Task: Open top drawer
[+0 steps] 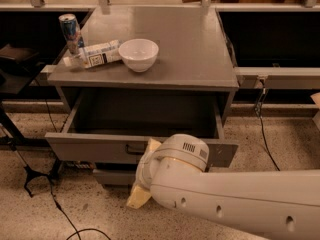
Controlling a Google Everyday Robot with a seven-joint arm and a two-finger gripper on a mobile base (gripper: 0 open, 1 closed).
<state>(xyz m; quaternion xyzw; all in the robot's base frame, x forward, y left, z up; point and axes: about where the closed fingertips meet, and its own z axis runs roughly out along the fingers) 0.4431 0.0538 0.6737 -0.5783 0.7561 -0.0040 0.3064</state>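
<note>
The top drawer of the grey metal cabinet is pulled well out, and its deep box shows empty inside. The black handle is at the centre of the front, partly covered by my arm. My gripper is right in front of the drawer front, just right of the handle, mostly hidden behind my white wrist. One cream finger shows beside the handle and the other lower down, set apart. They hold nothing.
A lower, narrower drawer peeks out under the top one. On the cabinet top stand a white bowl, a lying bottle and a can. Black cables run over the floor at left.
</note>
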